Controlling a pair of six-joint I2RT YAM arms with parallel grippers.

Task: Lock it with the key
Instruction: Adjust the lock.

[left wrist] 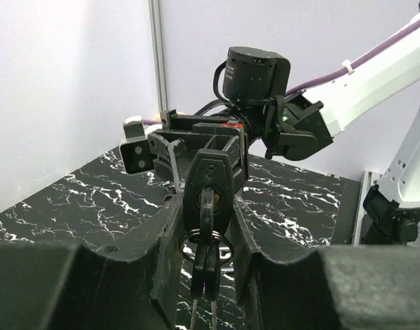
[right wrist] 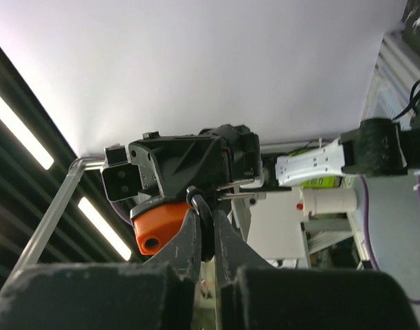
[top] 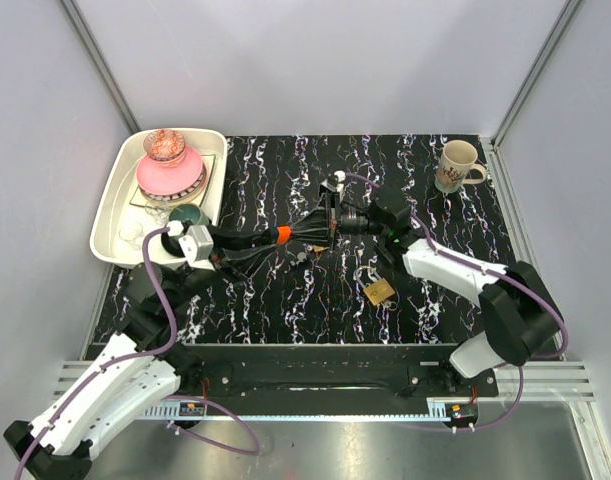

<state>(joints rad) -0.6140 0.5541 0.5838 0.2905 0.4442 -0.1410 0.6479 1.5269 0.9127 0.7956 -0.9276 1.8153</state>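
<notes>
- The desk [top: 285,180] is showing a black top veined with white, running from the rear wall to the near rail.
- A white tray [top: 108,215] is sitting at the rear left corner, its left side hanging past the edge of the black top.
- A pale patterned mug [top: 457,166] is standing upright at the rear right corner, its handle pointing right, well apart from the tray.
- A brass padlock [top: 379,292] is lying flat right of centre, towards the near edge, apart from both mug and tray.
</notes>
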